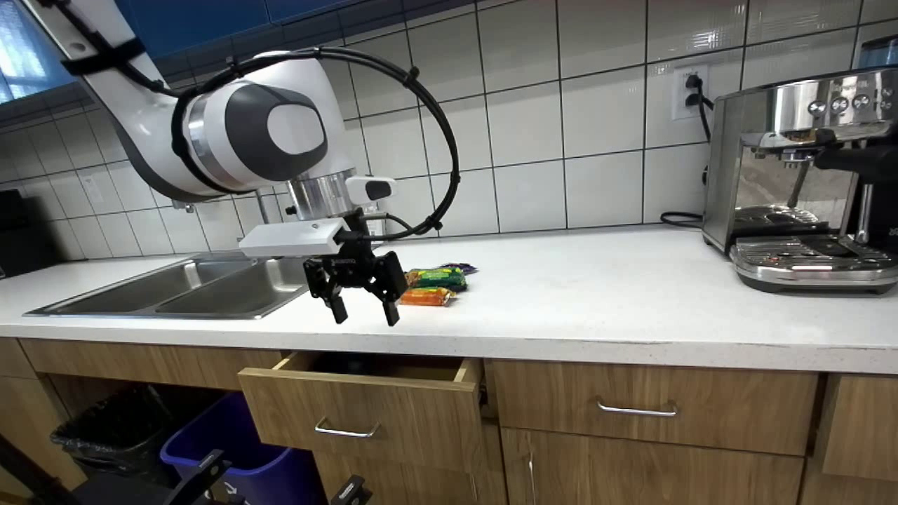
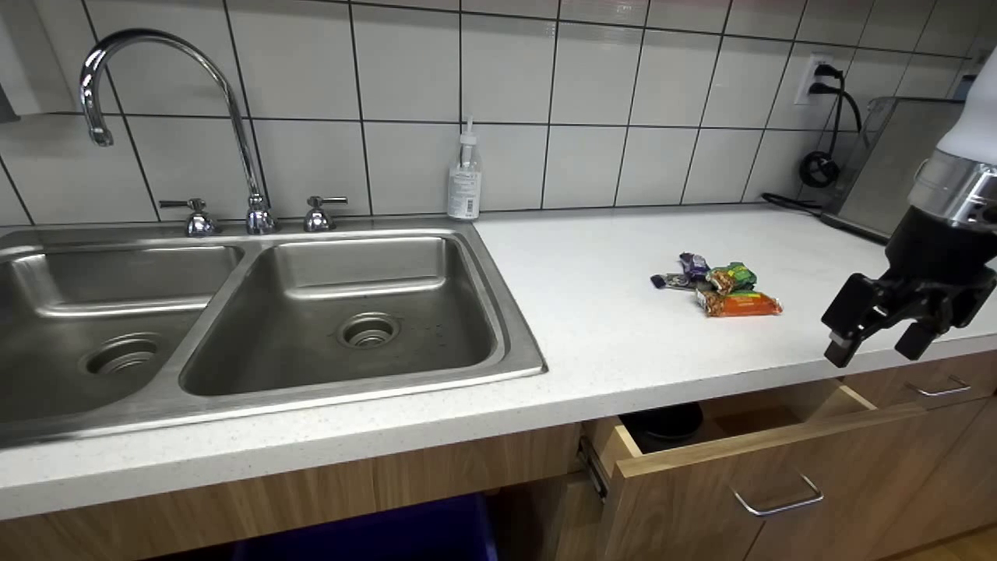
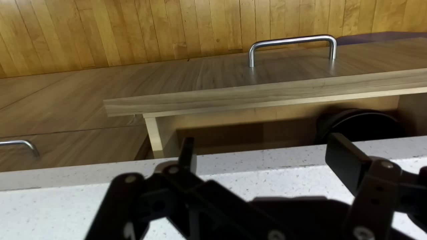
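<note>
Counter (image 1: 596,294): long white slab, level for things to stand on.
Arm (image 1: 273,130): reaches in from above; its cable (image 1: 456,173) is tied in a wide loop, presumably to leave slack for turning joints.
Sink (image 2: 502,312): let into the counter, its rim lapping the top, likely to stop water running under.
Drawer (image 1: 400,414): stands part-way out below the counter's front edge, so its inside shows from above.
Blue bin (image 1: 280,473): under the counter beside the black-lined bin (image 1: 112,449), probably kept low and near the sink for waste.
Machine (image 1: 779,182): beside the outlet (image 1: 680,102), probably so it can plug in.
Faucet (image 2: 235,117): rises behind the sink, spout curved over, to pour into it.
Gripper (image 1: 365,315): points down near the counter's front edge, on the drawer's side; its jaws stand wide apart, holding nothing.
Bottle (image 2: 465,183): upright at the sink's back corner, apparently for washing.
Bowl (image 2: 662,432): dark, round, at one end inside the drawer, where walls hem it in.
Bars (image 2: 731,282): heaped and overlapping on the counter between sink and machine, perhaps grouped to keep them dry.
Handle (image 3: 293,40): fixed on the drawer's face, bent outward so it can be hooked from behind.
</note>
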`<state>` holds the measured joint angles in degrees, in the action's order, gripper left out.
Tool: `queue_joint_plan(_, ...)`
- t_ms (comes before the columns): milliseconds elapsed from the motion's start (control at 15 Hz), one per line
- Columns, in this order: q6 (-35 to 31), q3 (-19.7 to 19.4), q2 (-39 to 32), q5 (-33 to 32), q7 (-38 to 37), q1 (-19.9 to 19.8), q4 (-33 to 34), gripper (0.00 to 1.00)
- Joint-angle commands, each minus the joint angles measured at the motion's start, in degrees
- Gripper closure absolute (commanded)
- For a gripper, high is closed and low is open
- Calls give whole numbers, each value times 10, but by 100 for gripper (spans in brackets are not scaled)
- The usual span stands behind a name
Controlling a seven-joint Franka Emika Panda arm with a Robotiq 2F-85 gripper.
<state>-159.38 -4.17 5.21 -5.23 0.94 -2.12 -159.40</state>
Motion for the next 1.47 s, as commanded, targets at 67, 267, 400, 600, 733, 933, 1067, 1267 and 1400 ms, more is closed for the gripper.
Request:
queue_joint_plan(67,-24,11,-34,4,-1,2,1,0)
queue_joint_plan(267,-44,13,-56,-6,-14,1,5,0)
queue_joint_plan(400,-59,12,-74,-8,-18,1,10,0)
queue_joint_plan(600,-80,9,-98,-11,-24,4,18,0)
queue_joint_plan(733,-91,8,-113,-7,-25,6,26,0)
queue_joint_plan(933,-103,5,-136,-10,-29,11,40,0)
queue_joint_plan(1067,-110,2,-152,-10,-31,16,50,0)
queue_joint_plan(1267,-129,-5,-173,-13,-37,25,63,0)
queue_joint_plan(1400,-144,-12,-187,-14,-39,33,69,0)
